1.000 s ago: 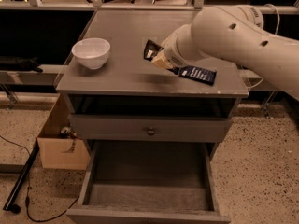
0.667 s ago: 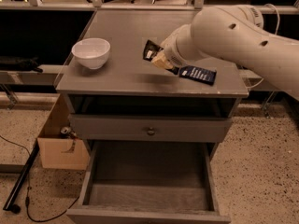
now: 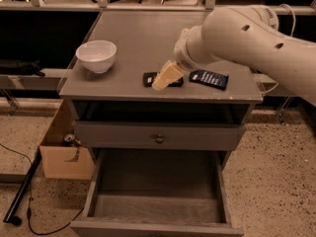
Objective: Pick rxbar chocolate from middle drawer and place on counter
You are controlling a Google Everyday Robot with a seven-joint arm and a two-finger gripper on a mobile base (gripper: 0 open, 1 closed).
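Hanging low over the front part of the counter [image 3: 138,33], the gripper [image 3: 167,77] is sitting right on top of the rxbar chocolate [image 3: 147,79], with the thick white arm [image 3: 256,38] stretching away toward 2 o'clock. The black bar is lying flat on the grey top near the front edge. Its middle is being covered by the cream claw, so only its two ends are showing. The claw is wide open, not gripping the bar.

Just beside the gripper at 3 o'clock, a navy-blue bar [image 3: 209,79] with white lettering is lying close to the black one but apart from it. Toward 10 o'clock, well apart, a white bowl [image 3: 96,56] is standing upright near the counter's left edge.

Below, at 6 o'clock, a shallower drawer front [image 3: 123,135] with a small round knob [image 3: 159,138] is sitting shut, and under it the middle drawer [image 3: 158,206] is standing pulled out, its bare grey bottom showing. At 8 o'clock a cardboard box [image 3: 61,157] is resting against the cabinet's left side on the speckled floor [image 3: 276,181].
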